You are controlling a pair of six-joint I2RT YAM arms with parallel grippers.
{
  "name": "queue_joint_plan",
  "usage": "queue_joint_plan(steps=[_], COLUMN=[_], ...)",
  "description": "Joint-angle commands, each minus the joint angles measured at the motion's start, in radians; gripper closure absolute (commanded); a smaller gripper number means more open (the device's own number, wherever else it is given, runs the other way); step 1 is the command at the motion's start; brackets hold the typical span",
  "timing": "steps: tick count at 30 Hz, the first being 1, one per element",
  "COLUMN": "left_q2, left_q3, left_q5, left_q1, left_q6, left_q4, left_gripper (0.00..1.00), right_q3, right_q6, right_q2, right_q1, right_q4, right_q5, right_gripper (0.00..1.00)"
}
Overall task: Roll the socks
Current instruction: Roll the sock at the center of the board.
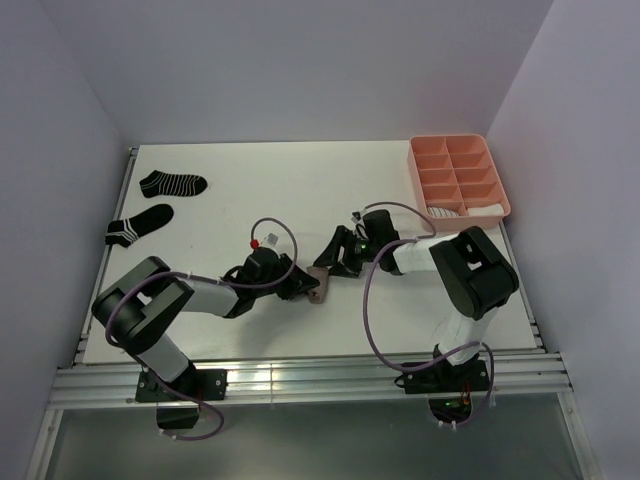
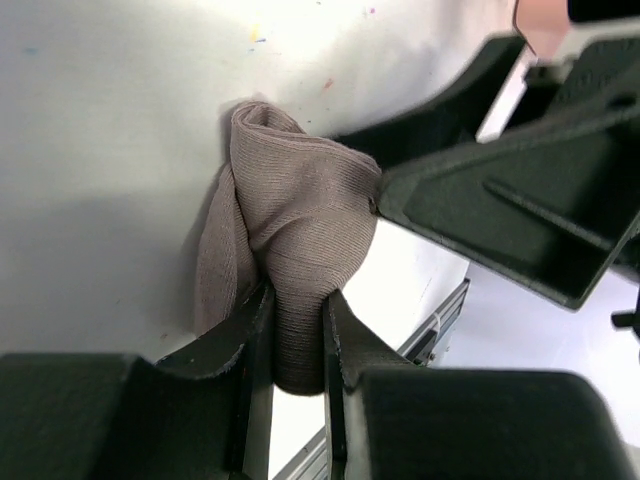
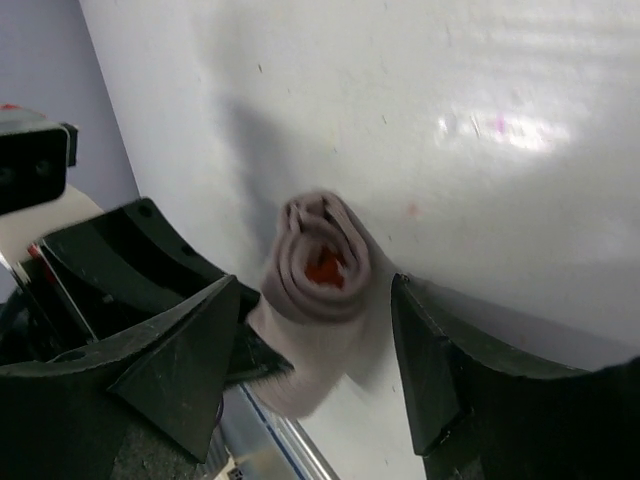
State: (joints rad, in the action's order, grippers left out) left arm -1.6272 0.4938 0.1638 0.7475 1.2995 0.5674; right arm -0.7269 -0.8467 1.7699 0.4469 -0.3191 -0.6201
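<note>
**Taupe sock pinched on one side, free on the other**

In the top view most of the taupe ribbed ankle sock [image 1: 318,290] is covered: only a small brownish patch shows at mid-table, where the two black claws meet over the white tabletop [image 1: 400,320]. The wrist cameras show more. The left gripper [image 2: 298,300] is clenched on a fold of the sock [image 2: 300,210], its two fingers pressing the fabric between them. The fabric's lower end shows between them and the rest bunches upward on the table. The right gripper [image 3: 317,290] stands released, one finger on each side of the rolled sock [image 3: 320,265] with a gap on both sides. A speck of red [image 3: 325,268] shows at the core of the roll; what it belongs to is hard to make out.

Far left on the table lie two black socks with thin white stripes [image 1: 172,184] [image 1: 139,225], flat and apart from each other. A pink plastic tray with compartments [image 1: 452,168] sits at the far right. Pale fabric [image 1: 447,211] fills its nearest cells, too small to read clearly.
</note>
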Motion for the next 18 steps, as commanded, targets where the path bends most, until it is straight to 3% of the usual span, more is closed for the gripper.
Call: queue_joint_plan(steps=[1,8,18], left_q2=[0.045,0.105,0.122], left_q3=[-0.029,-0.081,-0.143], left_q5=[-0.064,-0.09,-0.09], left_q1=[-0.002,-0.004,-0.004], left_q6=[0.046,0.106,0.164], left_q4=[-0.125,-0.132,-0.069], left_gripper=[1.0,1.0,1.0], right_q3=[0.078,0.15,0.109], right_q6=[0.023,-0.098,-0.207], right_q2=[-0.061,-0.144,0.034], right_q1=[-0.005,0.006,0.148], right_q4=[0.078,0.006,-0.135], right_q5=[0.086,0.106,0.048], right_gripper=[0.3,0.27,0.28])
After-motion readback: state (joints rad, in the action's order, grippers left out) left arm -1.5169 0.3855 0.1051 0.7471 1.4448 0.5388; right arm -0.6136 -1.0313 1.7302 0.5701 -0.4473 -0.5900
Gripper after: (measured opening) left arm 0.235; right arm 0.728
